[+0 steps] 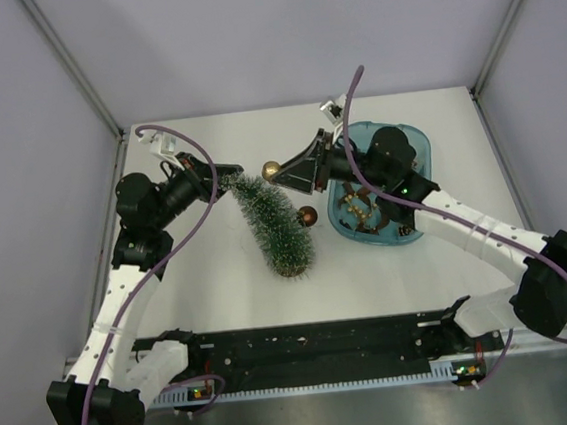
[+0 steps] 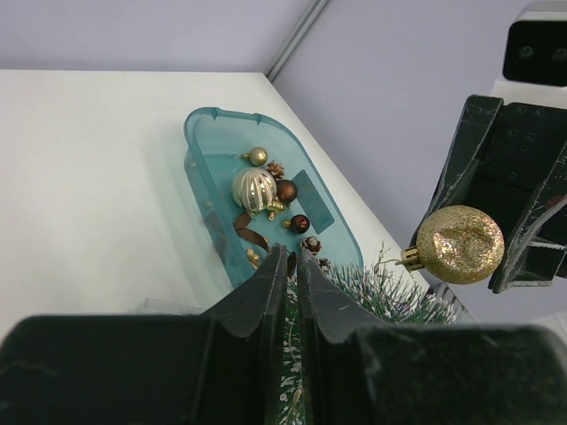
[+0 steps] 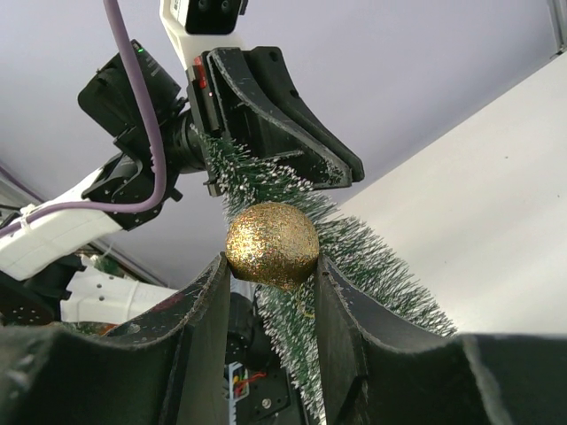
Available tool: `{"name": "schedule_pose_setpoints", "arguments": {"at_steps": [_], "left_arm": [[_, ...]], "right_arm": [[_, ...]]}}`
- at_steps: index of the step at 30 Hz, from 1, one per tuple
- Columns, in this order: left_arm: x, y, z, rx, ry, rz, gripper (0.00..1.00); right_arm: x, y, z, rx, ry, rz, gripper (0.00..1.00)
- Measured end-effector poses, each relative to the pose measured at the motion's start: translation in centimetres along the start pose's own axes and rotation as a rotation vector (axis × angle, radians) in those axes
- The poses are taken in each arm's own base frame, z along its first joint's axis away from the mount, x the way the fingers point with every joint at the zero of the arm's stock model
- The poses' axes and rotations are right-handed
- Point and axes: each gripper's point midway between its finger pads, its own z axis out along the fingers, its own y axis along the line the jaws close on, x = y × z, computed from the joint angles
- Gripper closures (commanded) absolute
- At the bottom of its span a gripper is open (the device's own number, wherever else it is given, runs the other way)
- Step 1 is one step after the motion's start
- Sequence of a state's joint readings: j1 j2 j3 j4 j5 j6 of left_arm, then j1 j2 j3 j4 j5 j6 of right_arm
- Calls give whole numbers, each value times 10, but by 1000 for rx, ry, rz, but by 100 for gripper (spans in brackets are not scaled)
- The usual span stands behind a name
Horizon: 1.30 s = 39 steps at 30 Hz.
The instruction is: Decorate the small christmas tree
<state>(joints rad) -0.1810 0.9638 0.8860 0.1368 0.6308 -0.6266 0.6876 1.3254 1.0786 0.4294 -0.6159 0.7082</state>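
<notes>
The small christmas tree (image 1: 277,225) leans on the table, its brown base toward the near side. My left gripper (image 1: 219,185) is shut on its tip; in the left wrist view the jaws (image 2: 292,258) pinch the frosted bristles (image 2: 390,292). My right gripper (image 1: 290,172) is shut on a gold glitter ball (image 1: 271,170) and holds it near the upper tree. The ball (image 3: 272,245) sits between my right fingers with the tree (image 3: 363,266) just behind. It also shows in the left wrist view (image 2: 459,244). A brown ball (image 1: 307,215) is at the tree's right side.
A translucent blue oval tray (image 1: 419,141) stands right of the tree, under the right arm. It holds several ornaments, among them a ribbed silver-gold ball (image 2: 253,189) and small brown balls (image 2: 299,223). Grey walls close the back and sides.
</notes>
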Motion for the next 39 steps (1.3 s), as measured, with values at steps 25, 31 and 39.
{"name": "schedule_pose_setpoints", "arguments": {"at_steps": [25, 31, 39], "left_arm": [[0, 0, 0, 0, 0, -1, 86], [0, 0, 0, 2, 1, -1, 87], [0, 0, 0, 3, 2, -3, 87]], "right_arm": [[12, -10, 11, 28, 17, -8, 99], [10, -14, 11, 45, 9, -23, 98], [9, -22, 9, 76, -6, -31, 90]]}}
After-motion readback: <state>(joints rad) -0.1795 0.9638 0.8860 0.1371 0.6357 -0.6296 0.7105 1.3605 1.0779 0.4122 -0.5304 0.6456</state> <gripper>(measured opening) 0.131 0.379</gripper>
